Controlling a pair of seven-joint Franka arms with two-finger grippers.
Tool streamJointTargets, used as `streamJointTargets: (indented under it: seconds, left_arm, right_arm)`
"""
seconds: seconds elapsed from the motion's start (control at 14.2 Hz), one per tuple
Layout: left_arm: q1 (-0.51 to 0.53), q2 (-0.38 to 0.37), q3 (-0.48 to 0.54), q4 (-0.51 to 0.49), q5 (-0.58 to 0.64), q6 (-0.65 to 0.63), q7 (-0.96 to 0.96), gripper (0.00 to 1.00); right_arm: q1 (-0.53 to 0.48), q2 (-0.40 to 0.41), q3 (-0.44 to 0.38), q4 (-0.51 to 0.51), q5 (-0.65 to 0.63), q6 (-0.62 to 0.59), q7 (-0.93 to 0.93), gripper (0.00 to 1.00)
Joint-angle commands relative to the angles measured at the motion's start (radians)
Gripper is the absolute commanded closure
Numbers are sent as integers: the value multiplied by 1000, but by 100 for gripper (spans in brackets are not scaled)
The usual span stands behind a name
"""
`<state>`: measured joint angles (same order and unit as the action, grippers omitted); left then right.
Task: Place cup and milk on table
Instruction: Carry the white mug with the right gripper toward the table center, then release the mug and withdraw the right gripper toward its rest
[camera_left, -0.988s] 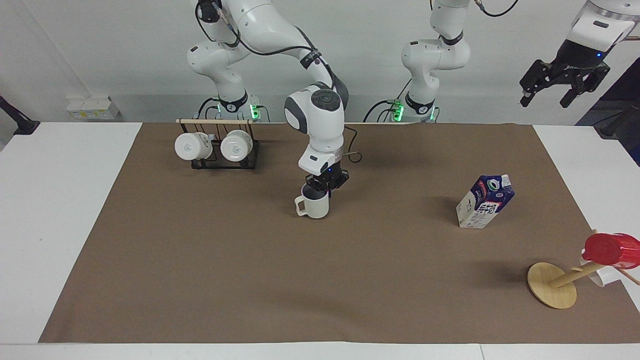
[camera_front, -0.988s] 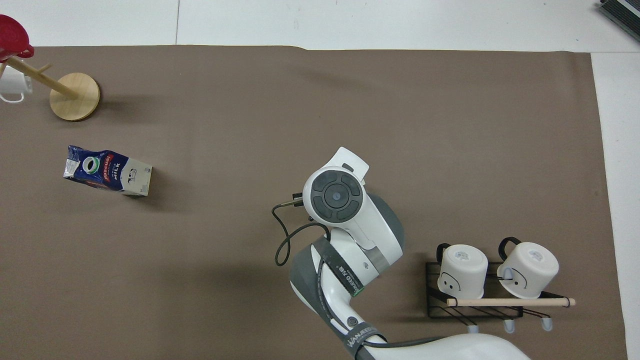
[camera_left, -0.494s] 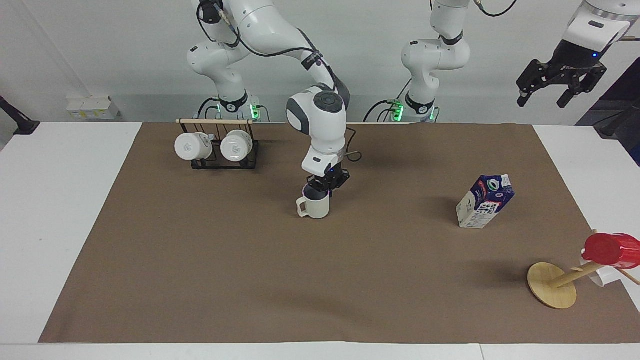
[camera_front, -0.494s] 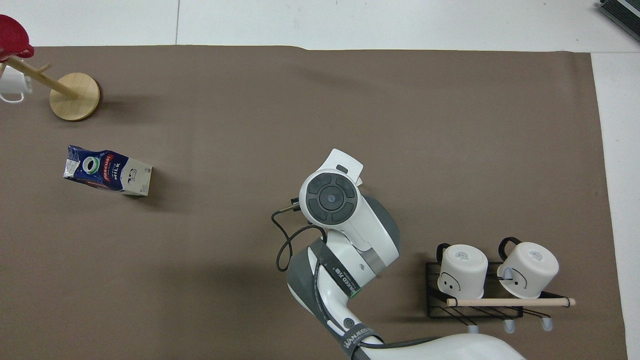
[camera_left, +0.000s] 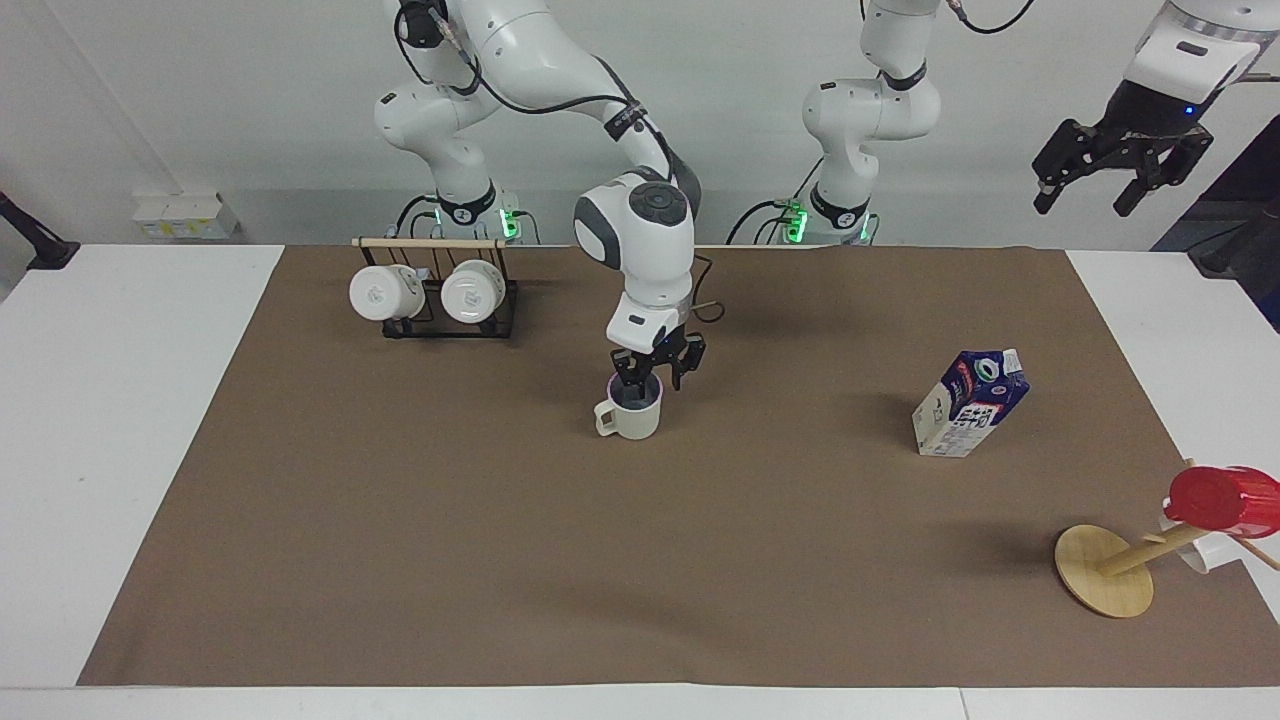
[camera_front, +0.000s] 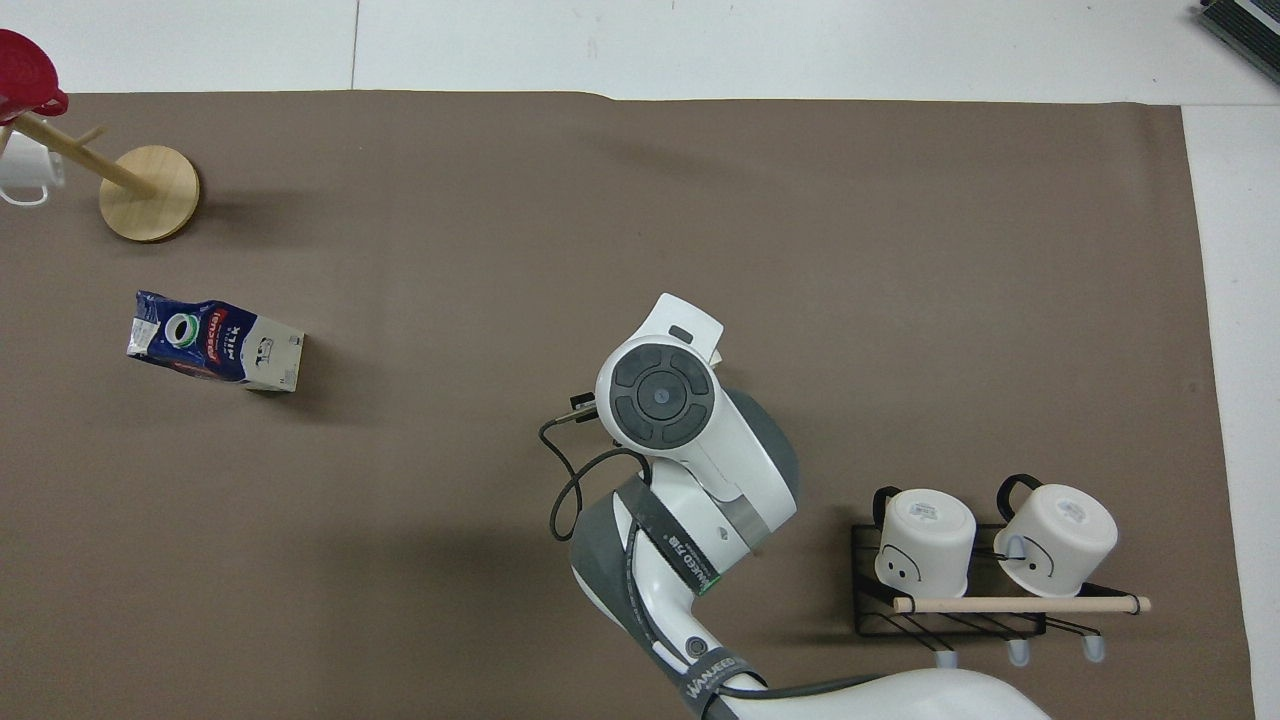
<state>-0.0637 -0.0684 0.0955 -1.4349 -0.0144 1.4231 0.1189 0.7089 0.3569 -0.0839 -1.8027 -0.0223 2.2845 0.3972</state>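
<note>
The cream cup (camera_left: 630, 418) stands upright on the brown mat (camera_left: 500, 550) of the table (camera_left: 110, 420), near the middle and closer to the robots. My right gripper (camera_left: 655, 380) hangs just above its rim, open, one finger dipping into the mouth. In the overhead view the right arm's wrist (camera_front: 660, 395) hides the cup. The blue and white milk (camera_left: 970, 403) (camera_front: 215, 340) stands on the mat toward the left arm's end. My left gripper (camera_left: 1120, 170) waits open, high in the air past that end of the table.
A black rack (camera_left: 435, 295) (camera_front: 960, 560) with two white mugs under a wooden bar sits close to the right arm's base. A wooden mug stand (camera_left: 1105, 570) (camera_front: 150, 180) with a red cup (camera_left: 1220, 500) is at the left arm's end, farther from the robots than the milk.
The right gripper has opened and let go of the cup's rim; the cup stays on the mat. The left gripper has stayed where it was.
</note>
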Motion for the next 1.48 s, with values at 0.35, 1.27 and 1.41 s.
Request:
streamJointTargets:
  seconds: [0.35,1.27,1.41]
  left_arm:
    - [-12,-24,6,-24,-1,-13,-10,0]
    - [-1,-18,13,-33,-1,52,5,0]
    - [-1,-7,12,-51,-1,98,5,0]
  right_arm:
    - [-83,-214,-8,-3,-1,-181,-11,0]
    - [-425,-426,-10,2,13,-499,-83,0]
    - [-466,-435,-10,23,13,-520,-98,0]
